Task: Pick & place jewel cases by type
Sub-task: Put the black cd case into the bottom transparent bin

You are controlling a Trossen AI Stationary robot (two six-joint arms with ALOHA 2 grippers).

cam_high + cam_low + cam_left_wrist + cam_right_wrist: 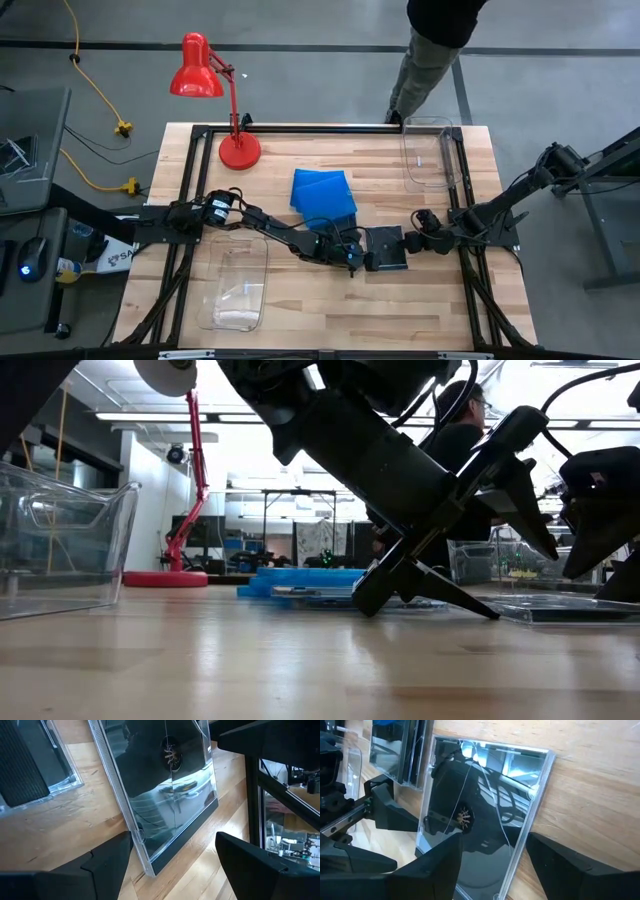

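A dark jewel case (386, 246) lies flat on the table between my two grippers, its disc hub showing in the left wrist view (170, 780). My left gripper (352, 258) is open, with its fingers on either side of one corner of the case (174, 837). My right gripper (408, 245) is open at the opposite side, its fingers spread over the case (485, 810). A second dark case (35, 765) lies flat beside the first. Several blue cases (323, 192) are piled flat toward the far side. My left gripper comes slanting down from the table's left. One finger (107, 862) lies close by the case's clear spine edge (131, 827); I cannot tell whether it touches. My right gripper is down at the case in the low view (600, 530); I cannot tell whether it touches.
A clear bin (235, 285) stands near the front left and another (430, 150) at the far right. A red desk lamp (215, 100) stands on the far left of the table. A person (430, 50) stands beyond the far edge. Bare wood lies along the near edge.
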